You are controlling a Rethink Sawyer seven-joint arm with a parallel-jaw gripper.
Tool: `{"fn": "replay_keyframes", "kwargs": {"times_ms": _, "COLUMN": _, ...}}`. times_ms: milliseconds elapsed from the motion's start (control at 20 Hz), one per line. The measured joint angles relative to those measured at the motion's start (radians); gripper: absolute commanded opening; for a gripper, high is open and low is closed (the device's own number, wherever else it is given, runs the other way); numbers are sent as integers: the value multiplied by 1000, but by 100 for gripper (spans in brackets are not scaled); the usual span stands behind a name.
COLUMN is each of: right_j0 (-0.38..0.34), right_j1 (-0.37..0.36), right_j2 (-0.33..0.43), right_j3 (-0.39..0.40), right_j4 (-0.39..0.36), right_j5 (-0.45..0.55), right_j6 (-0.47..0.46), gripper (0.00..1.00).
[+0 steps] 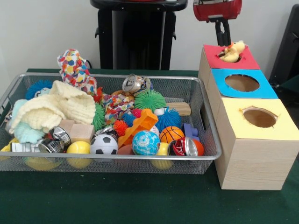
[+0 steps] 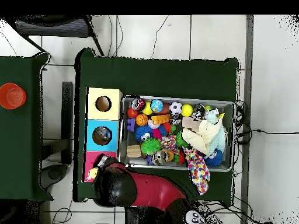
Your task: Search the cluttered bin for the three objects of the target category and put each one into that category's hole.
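The cluttered bin [image 1: 205, 108] of silver wire mesh stands on the green table, left of three wooden boxes. It holds several balls, spiky balls, cans, wooden blocks and cloths. It also shows in the overhead view [image 2: 178, 98]. My gripper [image 1: 224, 42] hangs just above the red-topped box [image 1: 248, 62], the farthest one. A yellow plush toy [image 1: 232, 51] lies in that box's hole, right under the gripper, and sticks out of it. In the overhead view the red arm [image 2: 146, 192] covers the gripper, and the toy [image 2: 93, 172] shows beside it.
A blue-topped box [image 1: 219, 89] and a yellow-topped box [image 1: 233, 127] stand in front of the red one, each with a round hole. A spotted cloth [image 1: 74, 70] hangs over the bin's far rim. The pedestal [image 1: 138, 37] is behind. A red cup [image 2: 11, 95] stands on a side table.
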Motion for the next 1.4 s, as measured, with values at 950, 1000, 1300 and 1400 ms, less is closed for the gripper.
{"fn": "replay_keyframes", "kwargs": {"times_ms": 950, "right_j0": -11, "right_j1": 0, "right_j2": 51, "right_j3": 136, "right_j4": 73, "right_j5": 0, "right_j6": 3, "gripper": 0}}
{"fn": "replay_keyframes", "kwargs": {"times_ms": 1000, "right_j0": -11, "right_j1": 9, "right_j2": 51, "right_j3": 138, "right_j4": 73, "right_j5": 0, "right_j6": 3, "gripper": 0}}
{"fn": "replay_keyframes", "kwargs": {"times_ms": 1300, "right_j0": -11, "right_j1": 19, "right_j2": 59, "right_j3": 154, "right_j4": 81, "right_j5": 0, "right_j6": 4, "gripper": 0}}
{"fn": "replay_keyframes", "kwargs": {"times_ms": 1400, "right_j0": -11, "right_j1": 16, "right_j2": 67, "right_j3": 158, "right_j4": 86, "right_j5": -1, "right_j6": 6, "gripper": 0}}
